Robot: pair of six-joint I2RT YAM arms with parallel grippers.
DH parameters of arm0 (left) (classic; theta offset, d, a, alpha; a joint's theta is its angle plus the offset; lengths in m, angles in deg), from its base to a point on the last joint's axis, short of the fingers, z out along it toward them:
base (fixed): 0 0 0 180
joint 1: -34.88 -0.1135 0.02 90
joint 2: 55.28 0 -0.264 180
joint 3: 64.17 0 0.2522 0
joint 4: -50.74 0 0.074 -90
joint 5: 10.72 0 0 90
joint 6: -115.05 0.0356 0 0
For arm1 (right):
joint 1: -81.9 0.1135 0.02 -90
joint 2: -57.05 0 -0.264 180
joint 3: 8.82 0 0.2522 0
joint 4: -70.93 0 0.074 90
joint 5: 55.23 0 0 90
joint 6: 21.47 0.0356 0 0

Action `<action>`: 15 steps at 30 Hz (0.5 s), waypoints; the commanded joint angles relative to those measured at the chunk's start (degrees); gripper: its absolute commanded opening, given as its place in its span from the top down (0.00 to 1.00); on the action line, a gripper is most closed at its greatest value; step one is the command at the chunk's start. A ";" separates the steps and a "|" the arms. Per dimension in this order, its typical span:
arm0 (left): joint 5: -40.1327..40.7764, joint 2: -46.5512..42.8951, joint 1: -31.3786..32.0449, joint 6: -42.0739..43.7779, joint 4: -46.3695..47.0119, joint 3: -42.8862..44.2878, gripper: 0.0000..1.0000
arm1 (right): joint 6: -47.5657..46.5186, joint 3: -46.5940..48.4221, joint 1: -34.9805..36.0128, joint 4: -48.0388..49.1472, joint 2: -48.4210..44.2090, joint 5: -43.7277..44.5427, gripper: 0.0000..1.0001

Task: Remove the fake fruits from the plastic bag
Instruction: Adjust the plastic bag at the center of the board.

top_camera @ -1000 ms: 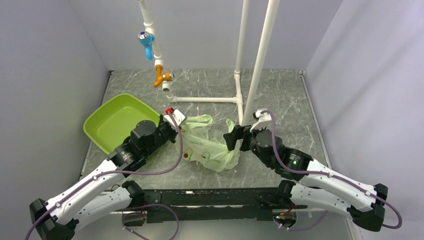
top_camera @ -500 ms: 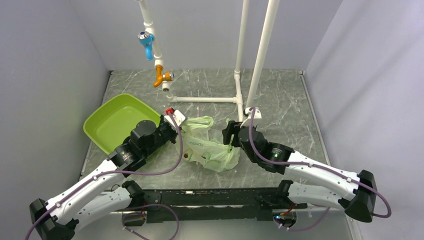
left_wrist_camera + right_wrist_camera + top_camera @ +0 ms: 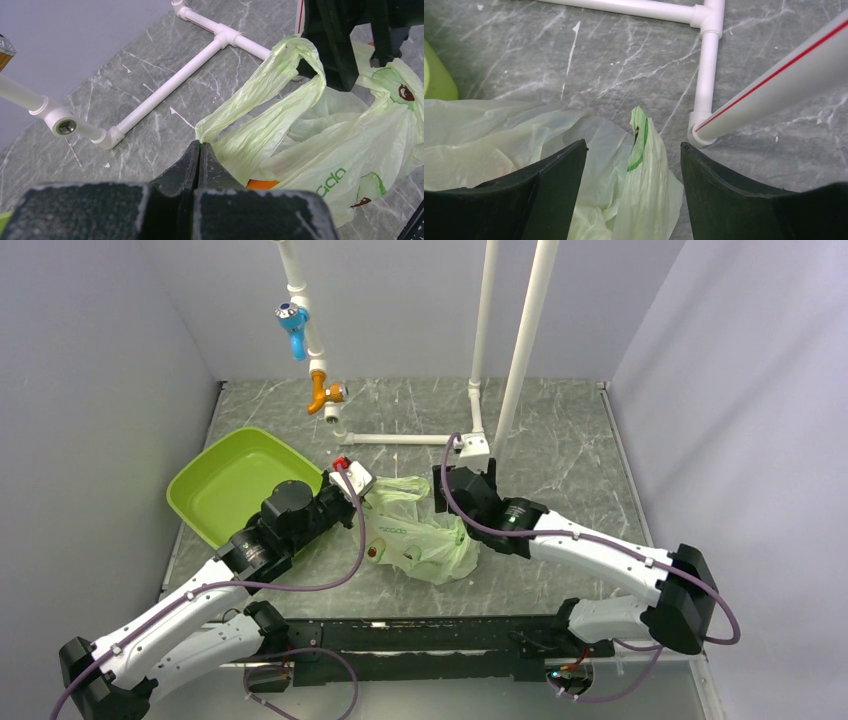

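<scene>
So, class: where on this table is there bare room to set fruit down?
Free: bare table right of the upright pipes, and behind the floor pipe. Crowded: the centre, where the left gripper and right gripper meet at the plastic bag.

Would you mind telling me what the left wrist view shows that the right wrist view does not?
Only the left wrist: the left gripper shut on a handle of the plastic bag, and an orange piece peeking from under its folds. Only the right wrist: an upright bag fold standing between the right gripper's fingers. Both: the right gripper open, the bag, the white pipe frame and the marbled table.
</scene>
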 commanded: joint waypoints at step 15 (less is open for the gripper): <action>-1.76 -0.23 -0.20 -0.61 2.38 1.61 1.00 | -7.46 8.64 -5.24 -3.56 5.58 -7.34 0.85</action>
